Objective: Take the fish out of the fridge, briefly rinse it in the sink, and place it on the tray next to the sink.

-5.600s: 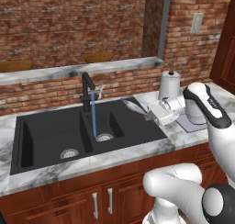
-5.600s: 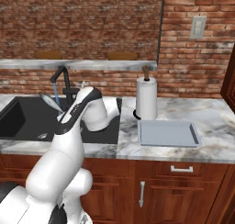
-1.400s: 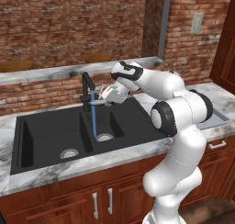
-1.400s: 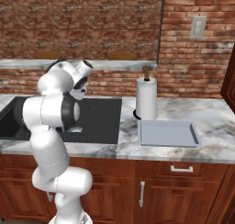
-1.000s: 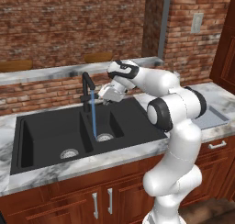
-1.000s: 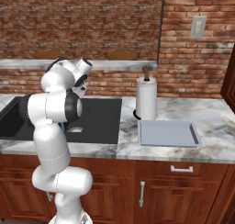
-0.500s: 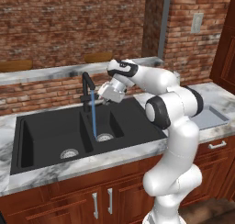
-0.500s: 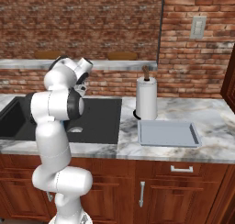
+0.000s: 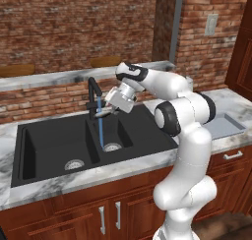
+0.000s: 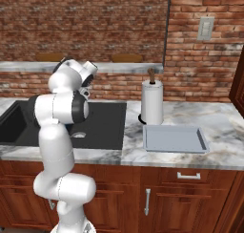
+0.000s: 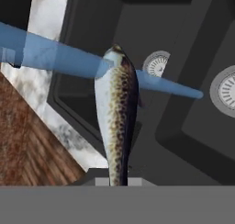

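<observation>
My gripper (image 9: 111, 105) is shut on the fish (image 11: 117, 115), a slender silver fish with a dark speckled back. It holds the fish just under the black faucet (image 9: 93, 92), above the right basin of the black sink (image 9: 49, 144). The blue water stream (image 11: 55, 58) strikes the fish's far end and runs on down to the drain (image 9: 112, 147). The pale grey-blue tray (image 10: 175, 139) lies on the marble counter right of the sink, with nothing on it. In the right base view my own arm hides the gripper. The fridge is out of view.
A white paper-towel roll (image 10: 152, 103) stands behind the tray's left end. A brick wall with a stone ledge (image 9: 59, 76) runs behind the sink. Reddish wood cupboards (image 10: 181, 189) lie under the counter. The sink's left basin (image 9: 51, 145) holds nothing.
The arm has reached forward from in front of the sink to the faucet. Over the last second the gripper has moved the fish a little in the stream.
</observation>
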Controlling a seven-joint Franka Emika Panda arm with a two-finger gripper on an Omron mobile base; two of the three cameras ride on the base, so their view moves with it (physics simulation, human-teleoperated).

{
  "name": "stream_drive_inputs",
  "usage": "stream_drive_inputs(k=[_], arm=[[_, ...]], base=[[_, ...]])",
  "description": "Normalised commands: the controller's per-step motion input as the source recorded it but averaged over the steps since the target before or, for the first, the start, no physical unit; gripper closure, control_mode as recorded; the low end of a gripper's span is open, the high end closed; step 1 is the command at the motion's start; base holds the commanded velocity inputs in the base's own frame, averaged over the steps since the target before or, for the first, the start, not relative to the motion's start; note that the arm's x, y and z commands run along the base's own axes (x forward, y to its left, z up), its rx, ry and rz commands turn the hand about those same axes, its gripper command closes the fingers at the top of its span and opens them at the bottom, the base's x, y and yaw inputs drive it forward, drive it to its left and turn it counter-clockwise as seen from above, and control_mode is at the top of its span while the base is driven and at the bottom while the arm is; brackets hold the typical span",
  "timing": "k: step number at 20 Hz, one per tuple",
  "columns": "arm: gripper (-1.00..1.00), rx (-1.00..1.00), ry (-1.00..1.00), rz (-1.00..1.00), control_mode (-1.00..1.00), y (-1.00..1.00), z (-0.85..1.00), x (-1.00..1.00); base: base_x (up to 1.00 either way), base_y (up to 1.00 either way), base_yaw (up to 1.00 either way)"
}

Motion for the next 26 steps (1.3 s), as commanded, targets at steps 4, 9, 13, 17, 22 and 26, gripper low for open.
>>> stream_drive_inputs(k=[4, 9, 13, 17, 22, 26], arm=[[1.0, 0.0, 0.0, 0.0, -1.0, 0.0, 0.0, -0.32], [1.0, 0.0, 0.0, 0.0, -1.0, 0.0, 0.0, -0.01], [1.0, -0.08, -0.02, 0.0, -1.0, 0.0, -0.24, 0.22], [1.0, -0.02, 0.0, 0.0, -1.0, 0.0, -0.08, 0.11], [1.0, 0.0, -0.05, -0.03, -1.0, -0.04, 0.28, -0.44], [1.0, 0.0, -0.11, -0.18, -1.0, -0.22, 0.64, -1.0]], base=[[0.0, 0.0, 0.0], [0.0, 0.0, 0.0], [0.0, 0.0, 0.0], [0.0, 0.0, 0.0], [0.0, 0.0, 0.0], [0.0, 0.0, 0.0]])
